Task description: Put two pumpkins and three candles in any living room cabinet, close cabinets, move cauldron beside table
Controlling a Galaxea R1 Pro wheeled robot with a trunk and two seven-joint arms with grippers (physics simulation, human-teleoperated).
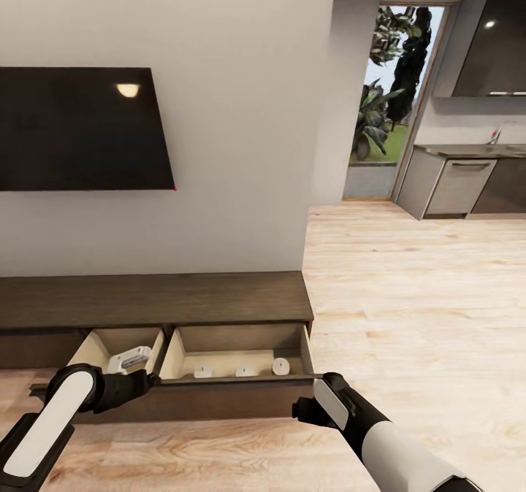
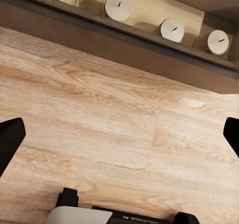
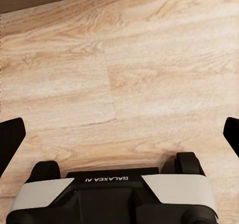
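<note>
Three candles point(image 1: 245, 370) stand in a row inside the open right-hand drawer point(image 1: 237, 360) of the cabinet point(image 1: 153, 298), each upright on the pale beige drawer floor, spaced a little apart and near the drawer's front edge. From the left wrist camera the same candles point(image 2: 172, 30) show from above as whitish round tops with a short dark wick mark, lined up behind the dark drawer front. A second drawer point(image 1: 120, 353), just left of the first, is open too — a white object point(image 1: 130, 360) lies in it, too unclear to name.

Both arms hang low in front of the cabinet over the light wood floor point(image 1: 409, 295). The left gripper point(image 2: 119, 134) has its fingers spread wide, the dark tips at the two edges of its wrist picture with only floorboards between them. The right gripper point(image 3: 119, 134) is likewise spread wide over bare floor, holding nothing.

On the wall above the cabinet hangs a dark television point(image 1: 80, 127). Off to the right, past the wall's corner, grey kitchen units point(image 1: 460, 185) and a glazed door point(image 1: 394, 98) with greenery outside are visible
</note>
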